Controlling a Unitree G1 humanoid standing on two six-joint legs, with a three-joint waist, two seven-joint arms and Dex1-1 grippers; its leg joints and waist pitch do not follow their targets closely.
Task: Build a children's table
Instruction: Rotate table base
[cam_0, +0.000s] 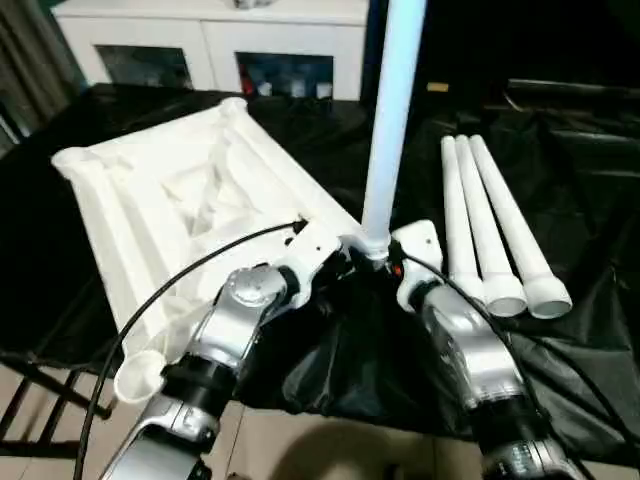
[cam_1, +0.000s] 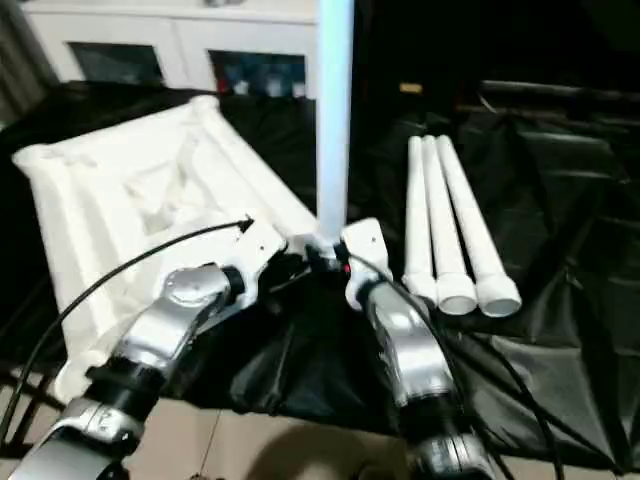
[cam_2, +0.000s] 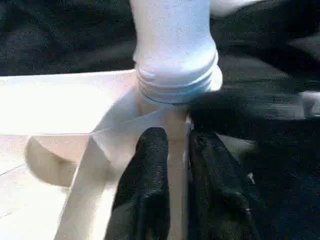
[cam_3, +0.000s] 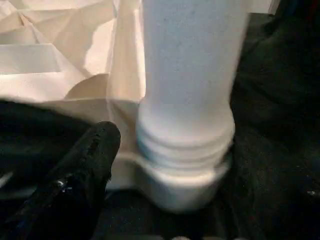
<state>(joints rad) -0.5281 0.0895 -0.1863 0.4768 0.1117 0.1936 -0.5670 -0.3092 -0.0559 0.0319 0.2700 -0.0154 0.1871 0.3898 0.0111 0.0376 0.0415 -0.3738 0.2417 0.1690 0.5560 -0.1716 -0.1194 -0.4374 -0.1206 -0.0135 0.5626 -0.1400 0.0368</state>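
A large table draped in black cloth (cam_0: 560, 330) fills the scene, its near edge hanging in folds above a pale tiled floor (cam_0: 300, 445). At twelve o'clock, beyond the cloth, stands a white cabinet (cam_0: 210, 40) with glass doors.

The white tabletop (cam_0: 170, 210) lies upside down on the cloth at about ten o'clock, ribbed underside up, rounded sockets at its corners. One leg (cam_0: 392, 120) stands upright in the corner socket nearest the middle, its ringed end seated in the socket. Three more legs (cam_0: 490, 225) lie side by side, touching, at two o'clock, flared ends toward the robot.

The left gripper (cam_2: 172, 175) sits at the base of the standing leg, its two black fingers close together against the tabletop's corner; whether they pinch it cannot be told. The right gripper (cam_0: 395, 262) is beside the same socket; one black finger (cam_3: 85, 165) lies near the ringed end, and the jaws are open, though how far cannot be told.
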